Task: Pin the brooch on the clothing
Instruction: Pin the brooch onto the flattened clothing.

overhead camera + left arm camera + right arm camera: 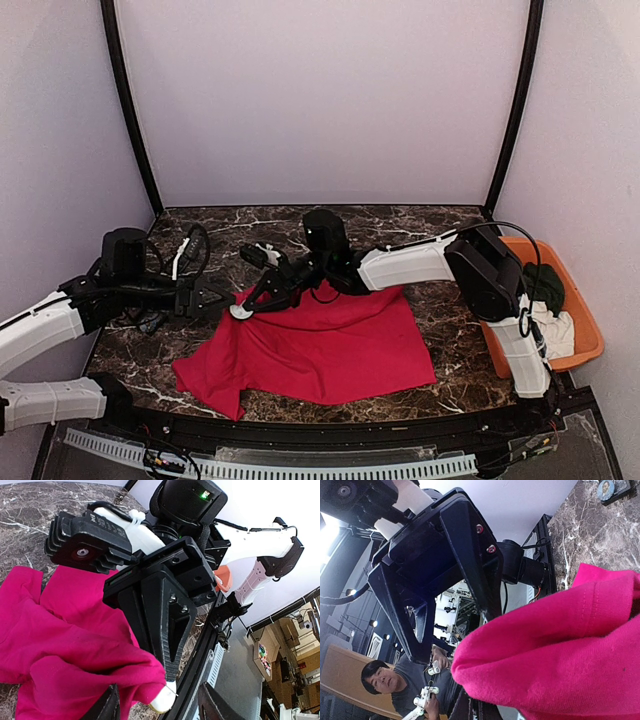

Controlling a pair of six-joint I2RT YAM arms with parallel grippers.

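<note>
From above, the red T-shirt (320,350) lies spread centre-near on the marble table (420,225). The right tool (258,297) is clamped shut on its raised far-left edge. The left wrist view shows the left tool (159,710) partly open around that fold and a white brooch (162,700). The right wrist view shows bunched red fabric close up.

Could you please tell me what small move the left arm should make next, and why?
Probably close the left tool on the white piece, perhaps the brooch, at the raised shirt edge. The right tool is shut on that fold, and the left fingers stand apart either side of the piece.
</note>
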